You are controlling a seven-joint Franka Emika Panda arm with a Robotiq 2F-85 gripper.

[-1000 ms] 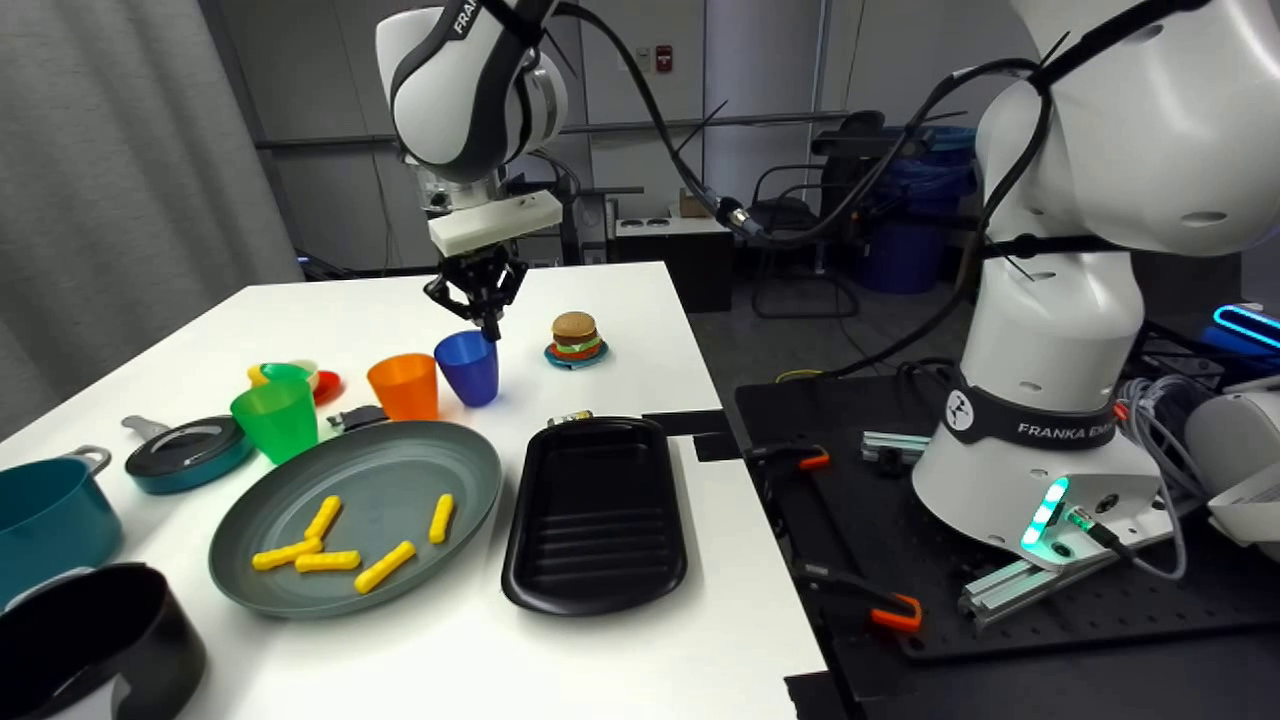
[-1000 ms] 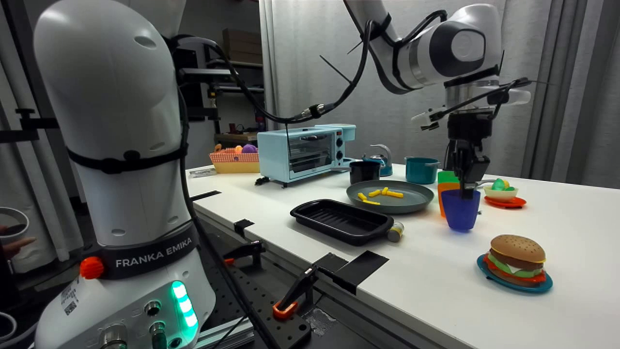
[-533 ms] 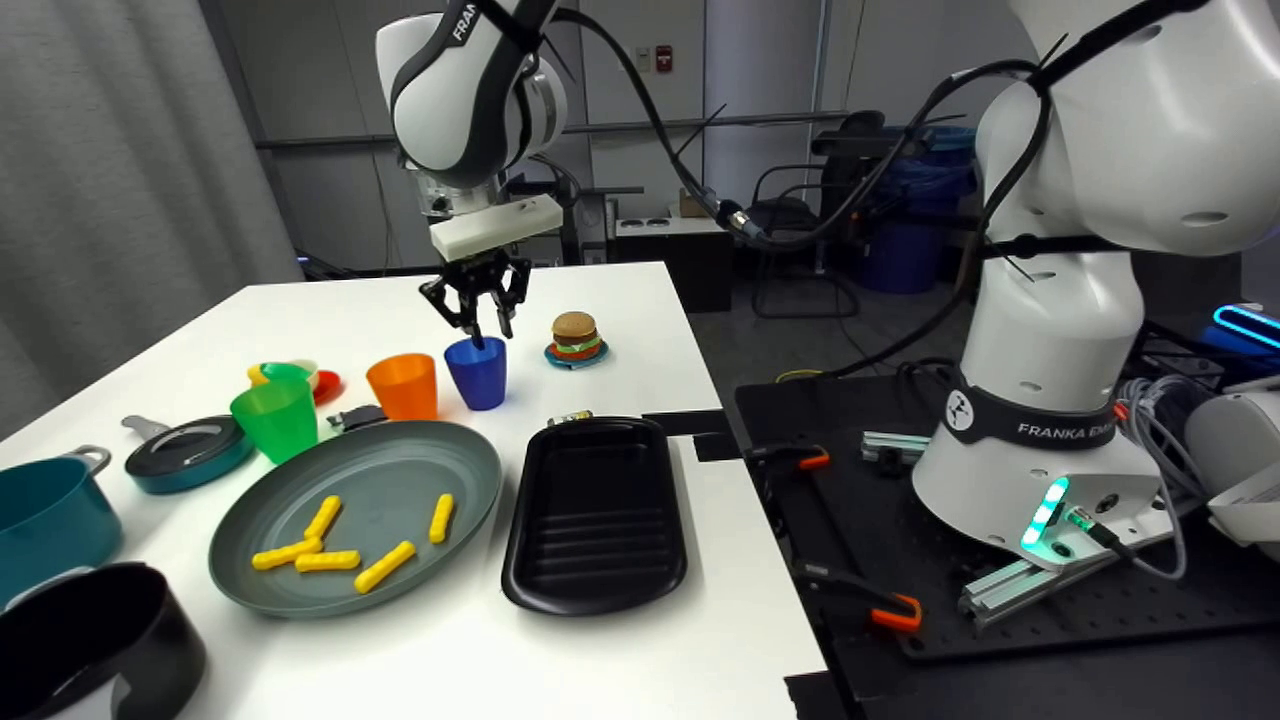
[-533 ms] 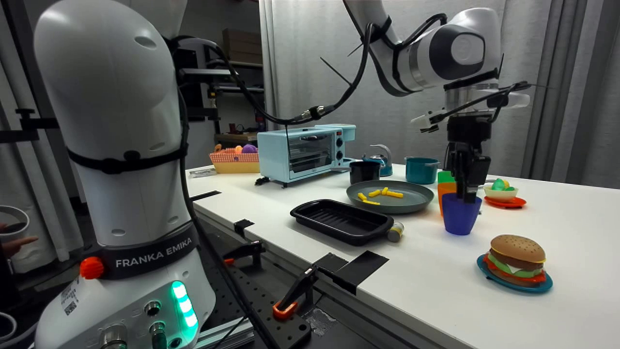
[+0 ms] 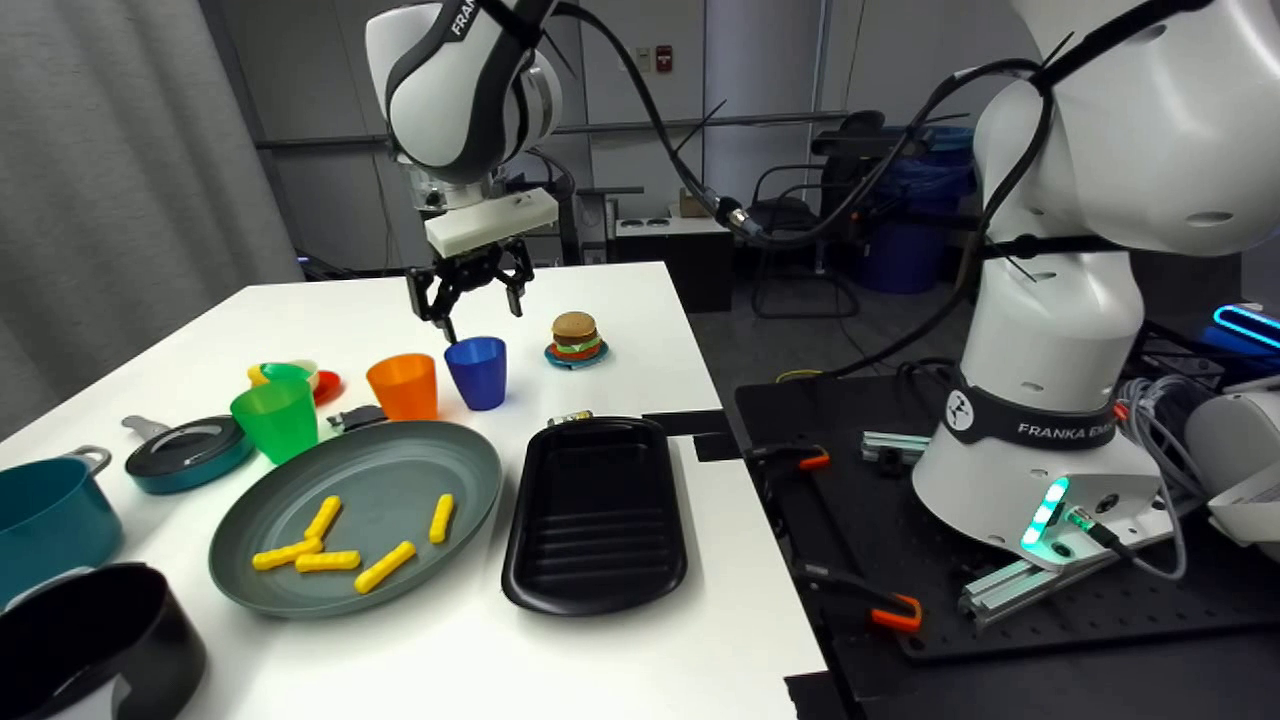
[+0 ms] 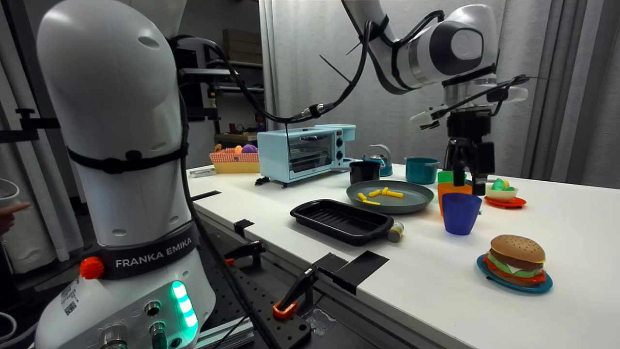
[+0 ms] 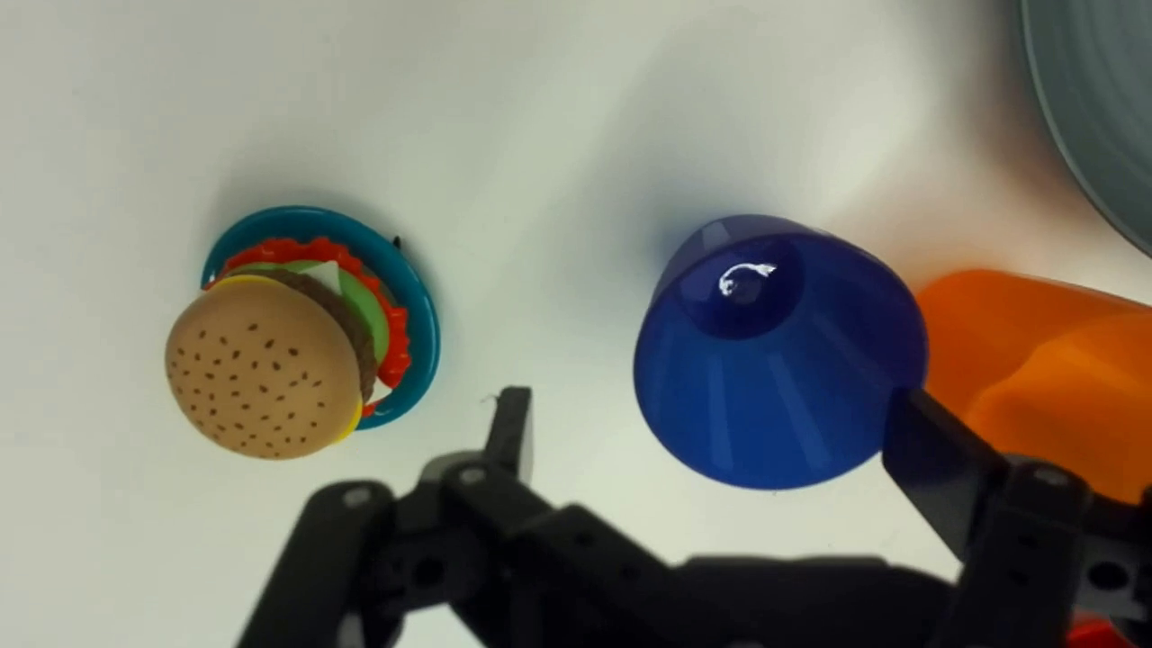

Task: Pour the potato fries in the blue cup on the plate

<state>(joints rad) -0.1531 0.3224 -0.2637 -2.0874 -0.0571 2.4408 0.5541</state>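
At near left in an exterior view, a black pot point(image 5: 160, 650) stands on a white table point(image 5: 640, 660) with a teal pot point(image 5: 55, 515) just behind it. Beside them, a large grey-green plate point(image 5: 390, 490) carries five yellow potato fries point(image 5: 384, 567), three bunched together and two lying apart, while a black rectangular tray point(image 5: 594, 480) sits alongside the plate. Past the plate, a green cup point(image 5: 276, 420), an orange cup point(image 5: 404, 388) and the blue cup point(image 5: 476, 375) stand upright, the blue one just beside the orange, with a black-and-teal pan point(image 5: 190, 455) near the green; the wrist view looks down past the blue rim to a glossy bottom. Above and beside the blue cup hangs the robot's gripper point(image 5: 482, 317), its fingers spread wide; in the wrist view one fingertip overlaps the cup's edge, though whether the two touch cannot be told. A toy hamburger point(image 5: 575, 333) rests on a small teal saucer point(image 7: 423, 333) farther back, well apart from the plate. Beyond the table, a grey curtain point(image 5: 110, 220) hangs to one side, and a dark chair point(image 5: 783, 213) and a blue bin point(image 5: 905, 245) stand across the room.
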